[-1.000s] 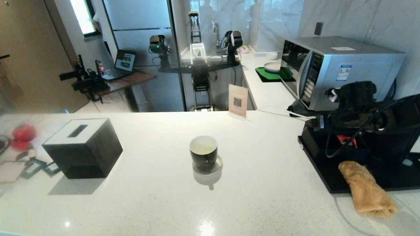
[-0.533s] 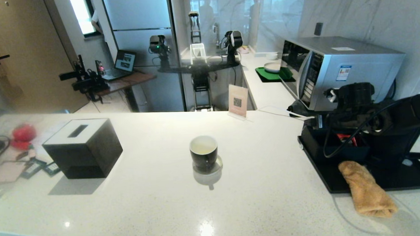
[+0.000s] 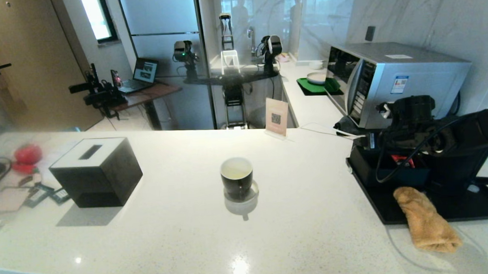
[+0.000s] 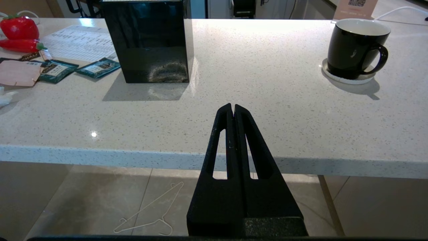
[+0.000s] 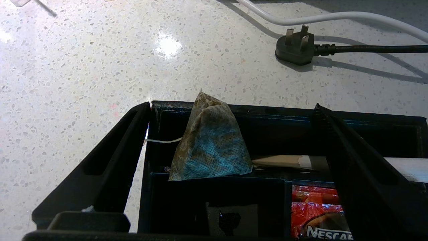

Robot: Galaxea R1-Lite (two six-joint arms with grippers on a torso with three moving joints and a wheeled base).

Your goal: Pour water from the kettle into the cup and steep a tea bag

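The black cup [image 3: 236, 182] stands on a white coaster mid-counter, with pale water [image 3: 236, 170] inside; it also appears in the left wrist view [image 4: 351, 50]. The tea bag [image 5: 210, 147], a grey-green pyramid sachet with a white string, leans upright in a compartment of the black organizer [image 5: 254, 110]. My right gripper [image 5: 232, 107] hangs open over it, one finger on each side, touching nothing. The kettle [image 3: 458, 172] is mostly hidden behind my right arm on the black tray. My left gripper [image 4: 233, 106] is shut and empty, just off the counter's front edge.
A black square-topped box [image 3: 95, 170] sits at the left, with tea packets [image 4: 57, 68] and red toys [image 4: 18, 26] beyond it. A red Nescafé packet [image 5: 317, 214] lies in the organizer. A plug [image 5: 296, 47], a tan cloth [image 3: 427, 220] and a microwave [image 3: 392, 79] are at the right.
My right arm has shifted very slightly over the organizer. The cup, box and left gripper have not moved.
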